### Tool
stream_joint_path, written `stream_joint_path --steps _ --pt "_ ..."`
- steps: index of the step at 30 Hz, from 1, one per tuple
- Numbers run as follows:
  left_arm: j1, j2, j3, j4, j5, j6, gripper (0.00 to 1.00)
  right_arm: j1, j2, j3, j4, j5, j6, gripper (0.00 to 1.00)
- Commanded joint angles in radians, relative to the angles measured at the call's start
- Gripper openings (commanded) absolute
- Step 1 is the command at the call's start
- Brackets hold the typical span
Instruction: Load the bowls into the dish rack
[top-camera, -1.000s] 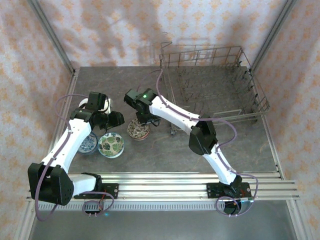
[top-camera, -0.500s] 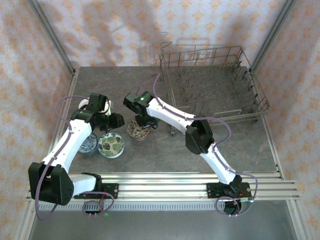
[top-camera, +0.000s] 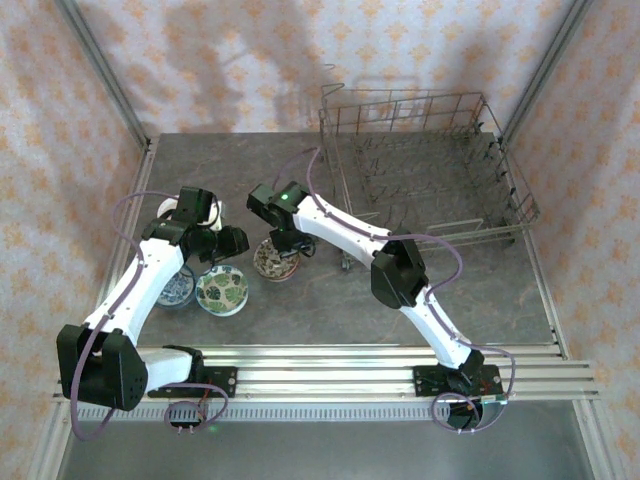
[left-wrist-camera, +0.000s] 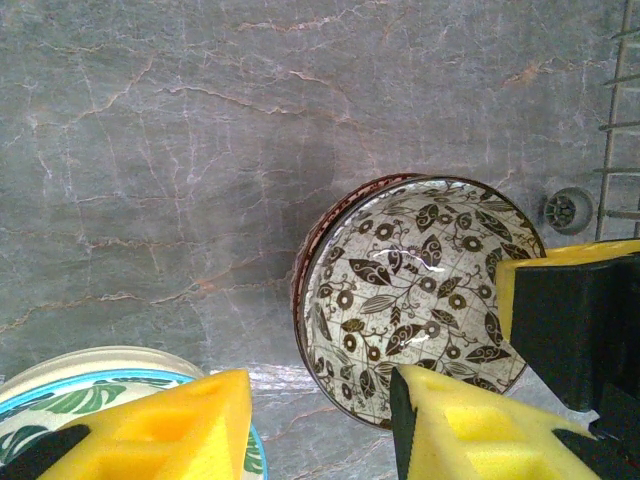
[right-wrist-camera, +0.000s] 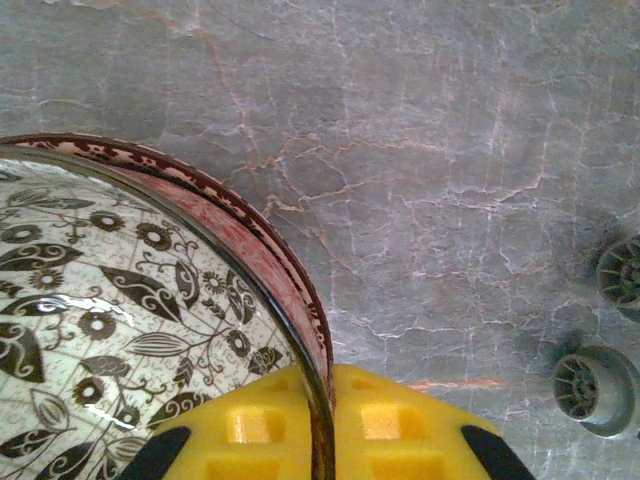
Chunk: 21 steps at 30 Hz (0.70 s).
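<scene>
A brown-white leaf-patterned bowl (top-camera: 273, 262) (left-wrist-camera: 410, 290) (right-wrist-camera: 120, 290) sits on the grey table left of the dish rack (top-camera: 420, 170). My right gripper (top-camera: 290, 244) (right-wrist-camera: 328, 410) is shut on this bowl's rim, one yellow pad inside and one outside. My left gripper (top-camera: 226, 243) (left-wrist-camera: 320, 420) hovers open above the table, between the brown-white bowl and a green floral bowl (top-camera: 222, 290) (left-wrist-camera: 60, 385), holding nothing. A blue-white bowl (top-camera: 177, 289) lies left of the green one, partly under the left arm.
The rack's wire side (left-wrist-camera: 620, 120) and round feet (left-wrist-camera: 568, 210) (right-wrist-camera: 590, 385) stand just right of the gripped bowl. A white bowl (top-camera: 168, 206) peeks out behind the left wrist. Patterned walls close in the table on three sides.
The right gripper's jaws have shut onto the brown-white bowl's rim after sinking slightly. The left arm has stayed put.
</scene>
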Motion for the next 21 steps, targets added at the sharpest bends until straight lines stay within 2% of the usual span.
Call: stream_joint_path --steps 1,21 --pt "0.006 -0.004 -0.019 -0.011 -0.022 0.020 0.42 0.008 0.011 0.031 -0.019 -0.002 0.007 0.07" --pt "0.006 -0.089 -0.017 -0.027 -0.001 -0.030 0.43 0.016 -0.129 0.002 0.034 0.039 0.031 0.00"
